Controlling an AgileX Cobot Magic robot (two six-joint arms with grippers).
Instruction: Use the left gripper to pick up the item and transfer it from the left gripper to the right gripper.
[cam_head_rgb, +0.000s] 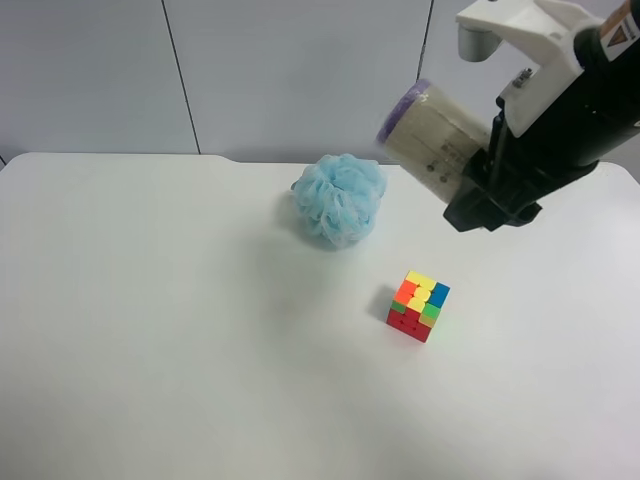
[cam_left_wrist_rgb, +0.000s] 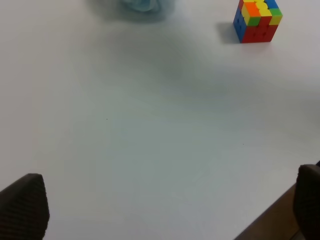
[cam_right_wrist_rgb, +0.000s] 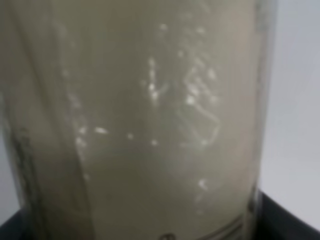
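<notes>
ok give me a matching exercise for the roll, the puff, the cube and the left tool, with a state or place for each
Things
1. roll
2. bath puff
3. puzzle cube
4. left tool

States
A. open, nothing in it
B. light blue, resting on the table
C. held in the air by the right tool
D. multicoloured, resting on the table

Pairs: 1-C, 2-B, 3-D, 4-A
</notes>
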